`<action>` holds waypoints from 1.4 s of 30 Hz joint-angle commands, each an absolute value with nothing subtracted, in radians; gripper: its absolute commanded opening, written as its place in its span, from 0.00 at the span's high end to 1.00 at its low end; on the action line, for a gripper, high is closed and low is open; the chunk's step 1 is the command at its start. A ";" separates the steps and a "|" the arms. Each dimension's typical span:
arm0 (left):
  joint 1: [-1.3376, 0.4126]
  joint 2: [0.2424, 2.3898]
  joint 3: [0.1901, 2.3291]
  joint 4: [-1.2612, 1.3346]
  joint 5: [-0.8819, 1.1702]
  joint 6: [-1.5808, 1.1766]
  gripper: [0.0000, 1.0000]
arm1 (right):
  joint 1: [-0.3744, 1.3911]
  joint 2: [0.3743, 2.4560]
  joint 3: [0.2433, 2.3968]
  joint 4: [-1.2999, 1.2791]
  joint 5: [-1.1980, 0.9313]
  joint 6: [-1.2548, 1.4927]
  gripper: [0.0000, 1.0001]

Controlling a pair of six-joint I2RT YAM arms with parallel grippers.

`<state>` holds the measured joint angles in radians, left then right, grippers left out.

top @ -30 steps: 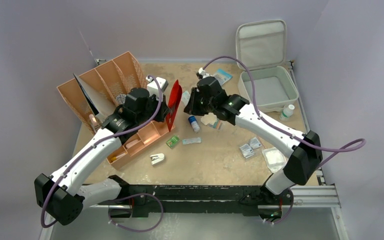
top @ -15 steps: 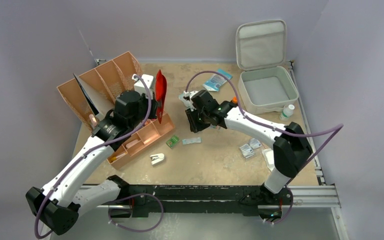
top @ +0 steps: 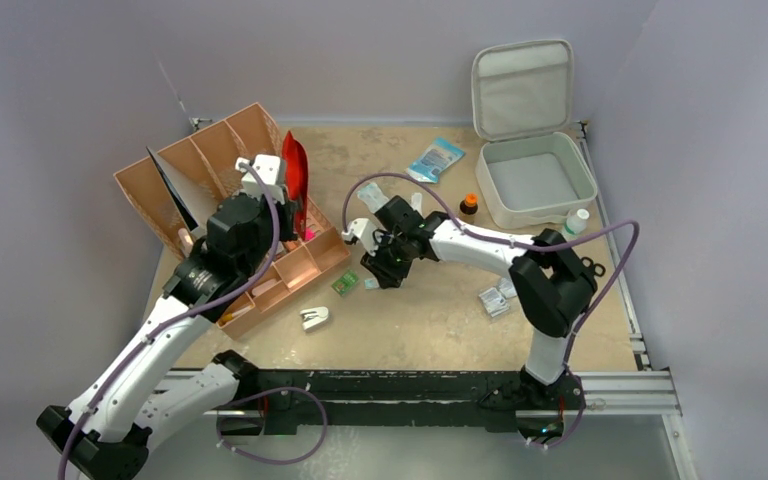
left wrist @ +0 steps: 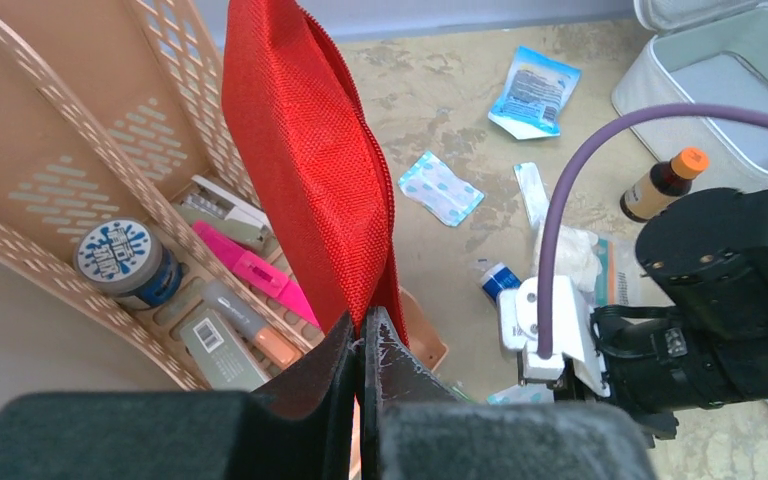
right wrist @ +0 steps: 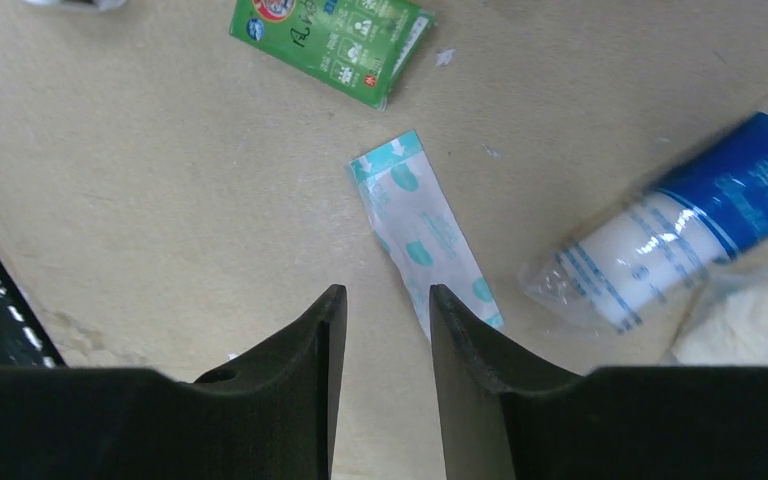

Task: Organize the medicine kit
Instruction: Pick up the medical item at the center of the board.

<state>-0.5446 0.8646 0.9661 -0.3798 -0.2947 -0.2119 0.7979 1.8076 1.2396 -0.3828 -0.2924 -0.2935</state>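
On the tan, scuffed desk [top: 440,320], walled in pale lilac, the medicine kit [top: 538,214] sits at the far right corner with its lid raised, well apart from the left arm. The left wrist view alone shows the left end effector [left wrist: 363,335] pinched tight on the red pouch [left wrist: 305,170], above the orange organizer [left wrist: 50,190]. The right wrist view alone shows the right end effector [right wrist: 387,295] narrowly parted and empty, over a teal-printed strip [right wrist: 425,240] near a green sachet [right wrist: 335,40]. A purple cable [left wrist: 660,110] arcs across the left camera's sight, just above a brown bottle [left wrist: 665,180].
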 commanded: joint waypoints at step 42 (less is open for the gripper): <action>-0.544 0.873 0.947 -0.298 -0.235 -0.187 1.00 | 0.830 1.597 1.062 -0.256 -0.286 -0.211 1.00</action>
<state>-0.5446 0.8536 0.9363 -0.3447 -0.2806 -0.1978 0.8310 1.7142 1.0706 -0.2157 -0.2619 -0.3702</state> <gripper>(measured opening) 0.004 0.012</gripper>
